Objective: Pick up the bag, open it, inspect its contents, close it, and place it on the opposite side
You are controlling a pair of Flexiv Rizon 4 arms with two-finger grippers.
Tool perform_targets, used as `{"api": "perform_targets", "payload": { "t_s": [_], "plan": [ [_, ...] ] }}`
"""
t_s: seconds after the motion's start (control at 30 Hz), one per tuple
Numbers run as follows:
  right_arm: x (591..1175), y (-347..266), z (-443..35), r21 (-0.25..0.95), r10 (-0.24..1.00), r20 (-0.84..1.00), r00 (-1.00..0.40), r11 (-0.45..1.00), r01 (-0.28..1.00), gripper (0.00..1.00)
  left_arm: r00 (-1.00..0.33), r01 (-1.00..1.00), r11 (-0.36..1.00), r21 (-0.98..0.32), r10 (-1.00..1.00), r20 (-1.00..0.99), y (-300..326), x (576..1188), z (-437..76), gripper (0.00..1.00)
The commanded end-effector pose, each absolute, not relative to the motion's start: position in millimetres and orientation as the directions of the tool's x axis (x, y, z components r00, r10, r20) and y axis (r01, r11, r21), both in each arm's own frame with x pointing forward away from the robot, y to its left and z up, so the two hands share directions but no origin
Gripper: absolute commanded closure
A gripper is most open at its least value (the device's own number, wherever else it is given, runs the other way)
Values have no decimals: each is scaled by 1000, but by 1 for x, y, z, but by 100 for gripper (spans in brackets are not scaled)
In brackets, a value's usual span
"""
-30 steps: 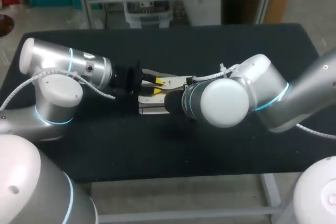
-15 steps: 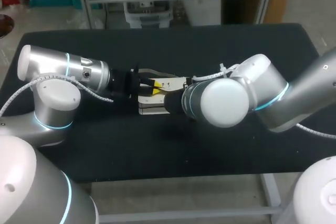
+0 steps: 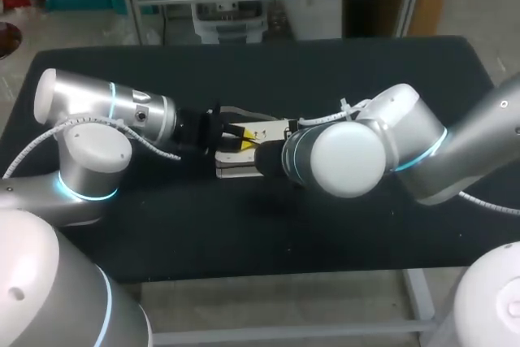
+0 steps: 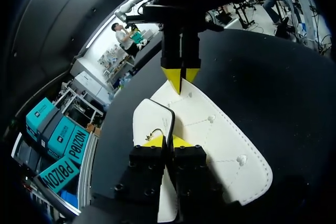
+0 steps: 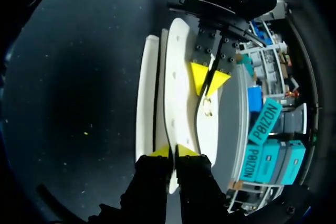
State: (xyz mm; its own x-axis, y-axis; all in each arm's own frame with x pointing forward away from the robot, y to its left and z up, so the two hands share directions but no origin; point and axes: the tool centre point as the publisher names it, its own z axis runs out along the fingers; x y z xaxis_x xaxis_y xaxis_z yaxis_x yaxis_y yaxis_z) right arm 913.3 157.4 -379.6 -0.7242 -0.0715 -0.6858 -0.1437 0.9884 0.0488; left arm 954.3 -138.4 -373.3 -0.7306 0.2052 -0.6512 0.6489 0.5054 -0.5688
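From the left edge of the head view, my left arm comes in over the black table. Just left of the frame's centre, my left gripper is clenched on a thin white flap of the bag. The bag sits at the centre of the frame, its white panels too close together for me to see anything inside. From the right side, my right gripper pinches the bag's opposite edge, its tips facing the left ones.
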Motion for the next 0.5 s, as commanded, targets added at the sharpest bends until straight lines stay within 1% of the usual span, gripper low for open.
{"api": "perform_targets", "payload": {
  "t_s": [0.03, 0.27, 0.5],
  "plan": [
    [912, 156, -383, 57, -43, -814, -579, 987, -153, 100, -734, 646, 505, -573, 203, -648, -138, 960, -380, 100],
    [912, 156, -383, 57, -43, -814, -579, 987, -153, 100, -732, 651, 489, -580, 203, -650, -114, 953, -370, 100],
    [912, 156, -383, 57, -43, -814, -579, 987, -153, 100, -719, 674, 484, -559, 252, -648, -111, 945, -375, 100]
  ]
}}
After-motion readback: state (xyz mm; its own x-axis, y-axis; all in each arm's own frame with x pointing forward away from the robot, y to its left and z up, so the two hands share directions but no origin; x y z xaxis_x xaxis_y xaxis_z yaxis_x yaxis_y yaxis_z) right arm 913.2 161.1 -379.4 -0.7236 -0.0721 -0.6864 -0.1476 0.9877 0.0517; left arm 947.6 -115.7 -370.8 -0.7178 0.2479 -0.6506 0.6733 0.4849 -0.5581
